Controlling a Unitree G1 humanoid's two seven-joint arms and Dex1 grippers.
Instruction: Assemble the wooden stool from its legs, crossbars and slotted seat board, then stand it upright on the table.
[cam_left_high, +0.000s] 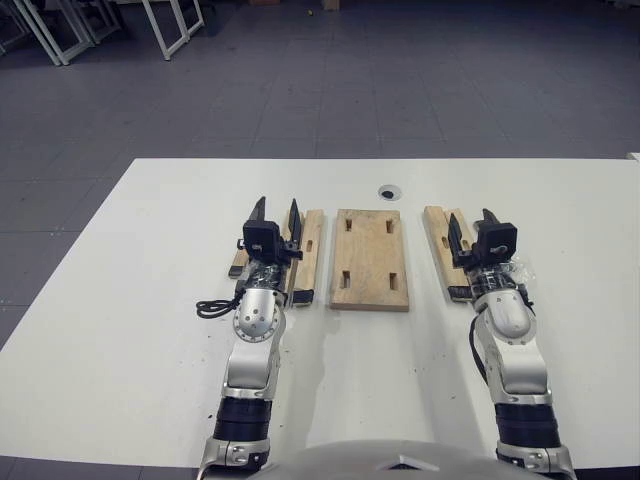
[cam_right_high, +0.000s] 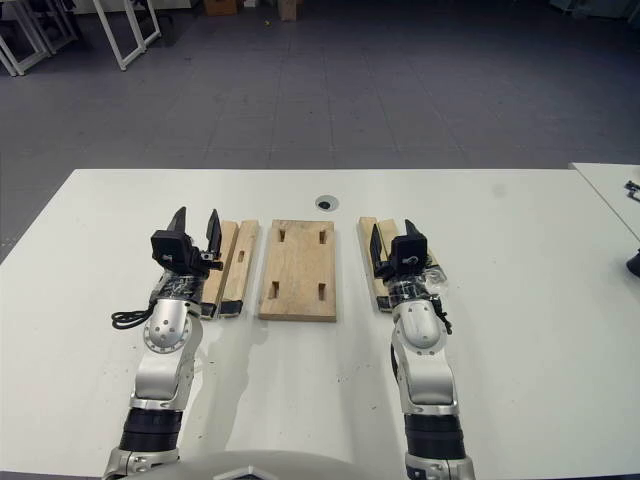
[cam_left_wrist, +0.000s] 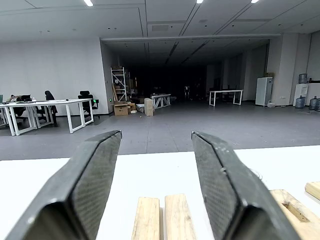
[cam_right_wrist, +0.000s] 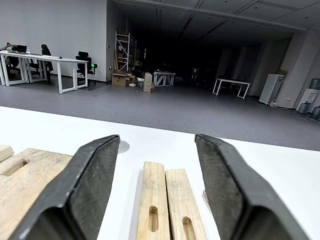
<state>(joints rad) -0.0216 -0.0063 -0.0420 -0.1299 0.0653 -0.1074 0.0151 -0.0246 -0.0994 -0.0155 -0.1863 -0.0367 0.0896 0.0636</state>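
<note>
The slotted seat board (cam_left_high: 370, 258) lies flat in the middle of the white table (cam_left_high: 130, 300). To its left, a pair of wooden legs (cam_left_high: 310, 255) lies side by side, and my left gripper (cam_left_high: 277, 210) stands open well above the wood next to them. In the left wrist view two wooden pieces (cam_left_wrist: 165, 217) lie ahead between the open fingers (cam_left_wrist: 85, 185). Right of the board lies another pair of slotted wooden pieces (cam_left_high: 437, 240). My right gripper (cam_left_high: 470, 222) is open over them. The right wrist view has those slotted pieces (cam_right_wrist: 167, 200) between the fingers (cam_right_wrist: 230, 190).
A round cable hole (cam_left_high: 389, 191) sits in the table just behind the board. A black cable loop (cam_left_high: 210, 308) lies by my left wrist. A second table (cam_right_high: 610, 195) with a dark object (cam_right_high: 632, 262) stands at the right. Grey floor and white desks lie beyond.
</note>
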